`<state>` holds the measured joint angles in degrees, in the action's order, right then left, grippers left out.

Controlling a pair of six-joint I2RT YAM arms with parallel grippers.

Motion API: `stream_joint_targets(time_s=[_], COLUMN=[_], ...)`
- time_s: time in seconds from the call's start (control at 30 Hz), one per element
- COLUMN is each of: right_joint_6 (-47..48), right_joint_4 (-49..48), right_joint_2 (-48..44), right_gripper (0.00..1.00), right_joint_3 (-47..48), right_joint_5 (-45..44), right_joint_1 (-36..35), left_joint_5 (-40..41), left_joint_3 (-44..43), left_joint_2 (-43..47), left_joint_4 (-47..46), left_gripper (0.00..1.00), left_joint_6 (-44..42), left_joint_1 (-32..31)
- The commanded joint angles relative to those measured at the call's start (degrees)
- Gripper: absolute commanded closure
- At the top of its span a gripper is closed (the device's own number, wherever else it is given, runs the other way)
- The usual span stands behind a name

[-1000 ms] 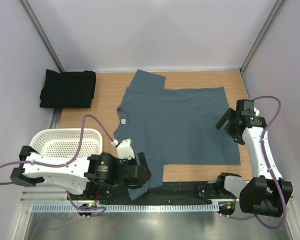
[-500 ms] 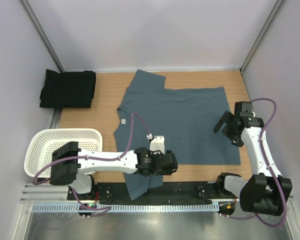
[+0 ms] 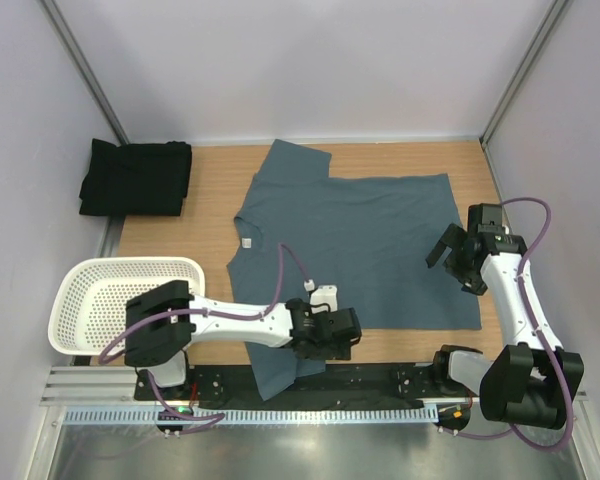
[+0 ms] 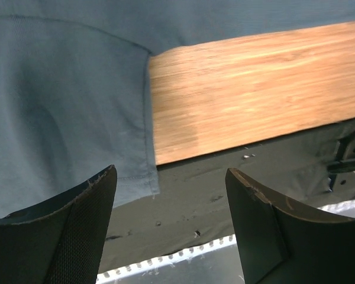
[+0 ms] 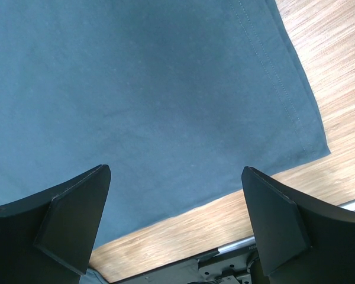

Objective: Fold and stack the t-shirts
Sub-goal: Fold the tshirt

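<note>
At the near edge of the table [image 3: 205,215] we find the left gripper [image 3: 340,336] low over the wood, its jaws spread with nothing between them. From its wrist camera we see the hem of the slate blue-grey t-shirt [image 3: 370,235] just beside its left finger [image 4: 77,225], and bare board just beyond the gap. One sleeve [image 3: 278,372] of that shirt hangs over the near edge onto the dark rail. To the left, beside the arm, stands the white basket [image 3: 130,263]. Further in on the right, the right gripper [image 3: 457,266] hovers at the shirt's near right corner, jaws at their widest and holding nothing — its wrist view shows flat cloth below and the stitched hem running to the corner. The blue-grey shirt lies spread open across the middle of the table, its neck to the left with the small white label [image 3: 247,242] showing. At the far left corner — well apart from it — we see the black t-shirt [image 3: 135,178], lying as a folded bundle.
</note>
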<state>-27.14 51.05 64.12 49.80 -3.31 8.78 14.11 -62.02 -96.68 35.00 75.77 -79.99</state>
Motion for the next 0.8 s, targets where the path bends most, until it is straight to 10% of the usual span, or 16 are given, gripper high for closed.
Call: stream_joint_targets(time_s=[0.0, 0.77], right_joint_6=[0.2, 0.5], right_joint_4=[-0.2, -1.2], right_joint_2=[-0.4, 0.3], right_gripper=[0.00, 0.00], right_joint_3=[-0.1, -0.1], right_joint_5=[-0.4, 1.3], right_joint_1=[-0.2, -0.2], left_joint_5=[-3.7, -9.2], left_joint_3=[1.8, -4.6], left_joint_2=[-1.3, -3.9], left_joint_4=[-3.3, -3.4], left_gripper=[0.25, 0.30], left_joint_6=[3.3, 1.8], left_joint_1=[0.5, -1.6])
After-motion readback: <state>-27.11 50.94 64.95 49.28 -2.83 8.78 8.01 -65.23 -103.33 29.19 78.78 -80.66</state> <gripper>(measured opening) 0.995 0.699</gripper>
